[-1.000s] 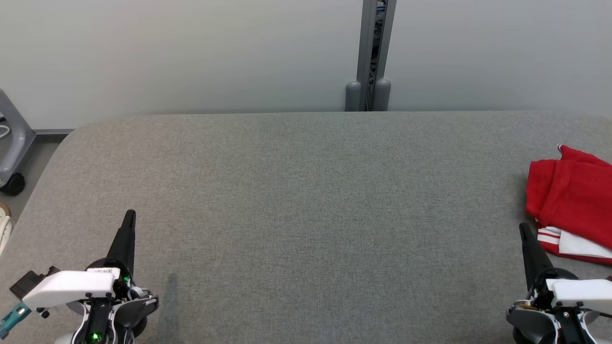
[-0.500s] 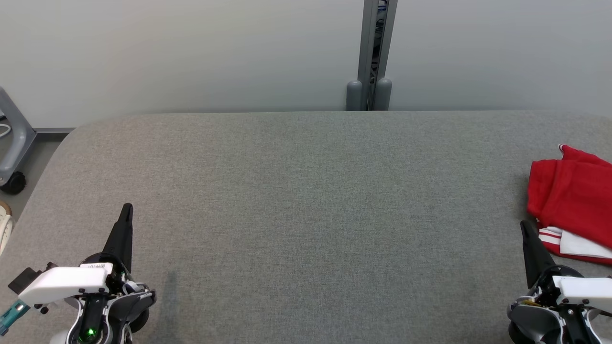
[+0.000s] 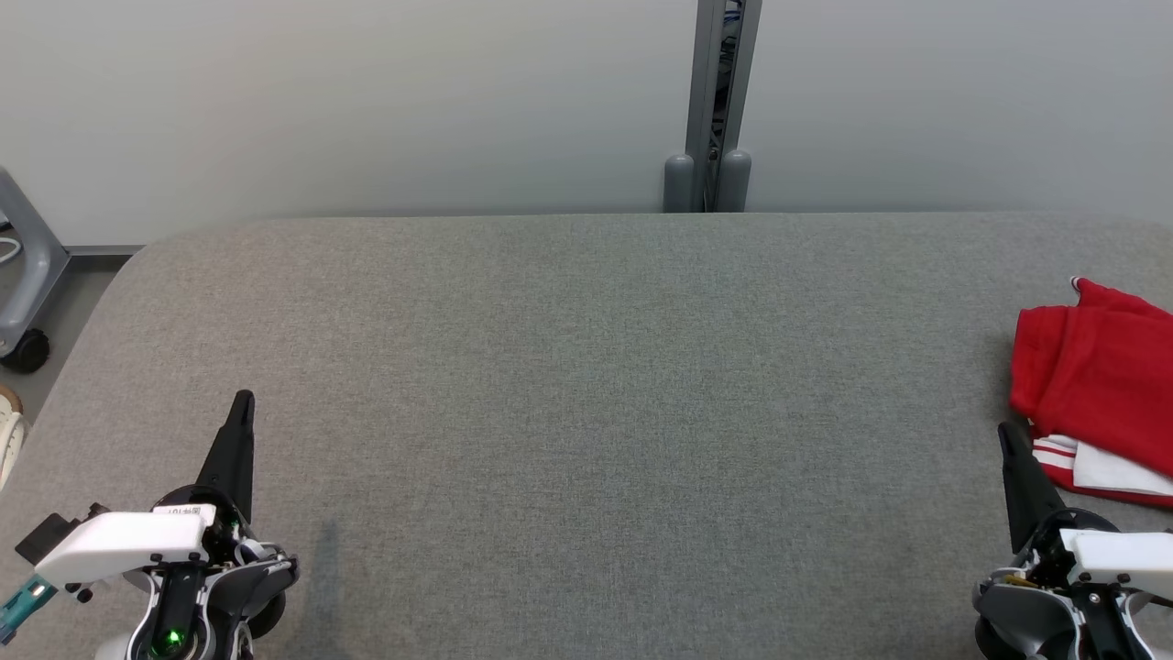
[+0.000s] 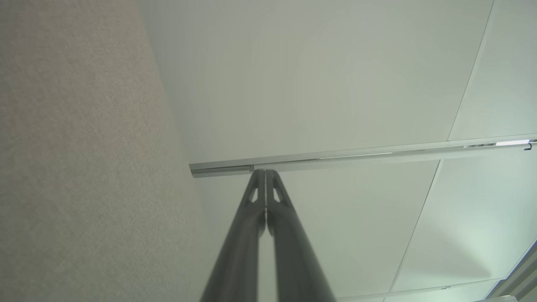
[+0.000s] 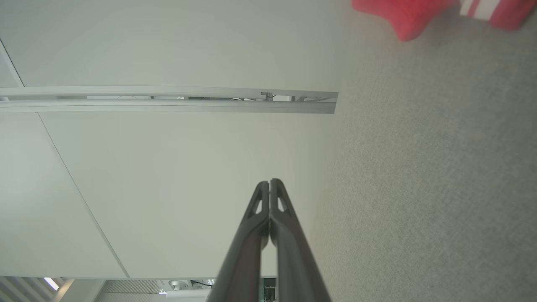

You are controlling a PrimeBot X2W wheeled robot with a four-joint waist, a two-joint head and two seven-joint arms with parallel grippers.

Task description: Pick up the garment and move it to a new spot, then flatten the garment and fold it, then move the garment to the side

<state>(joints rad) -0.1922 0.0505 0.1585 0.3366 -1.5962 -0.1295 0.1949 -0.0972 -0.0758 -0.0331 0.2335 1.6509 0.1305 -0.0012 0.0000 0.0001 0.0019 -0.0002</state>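
Note:
The garment (image 3: 1095, 390) is red with white striped trim and lies folded at the far right edge of the grey table (image 3: 586, 385); a corner of the garment (image 5: 402, 14) also appears at the top of the right wrist view. My right gripper (image 3: 1006, 434) is shut and empty, its tip just left of the garment's lower edge. In the right wrist view my right gripper (image 5: 269, 183) has its fingers pressed together. My left gripper (image 3: 243, 401) is shut and empty at the lower left, far from the cloth. Seen from the left wrist, the left gripper (image 4: 265, 173) is likewise closed.
A grey metal post (image 3: 715, 101) stands against the white wall behind the table. A wheeled grey frame (image 3: 23, 275) sits on the floor at the left. The table's rounded left corner (image 3: 137, 266) drops off to the floor.
The left gripper shifted slightly left and away from me over the first half second, then held still. The right gripper and garment barely moved.

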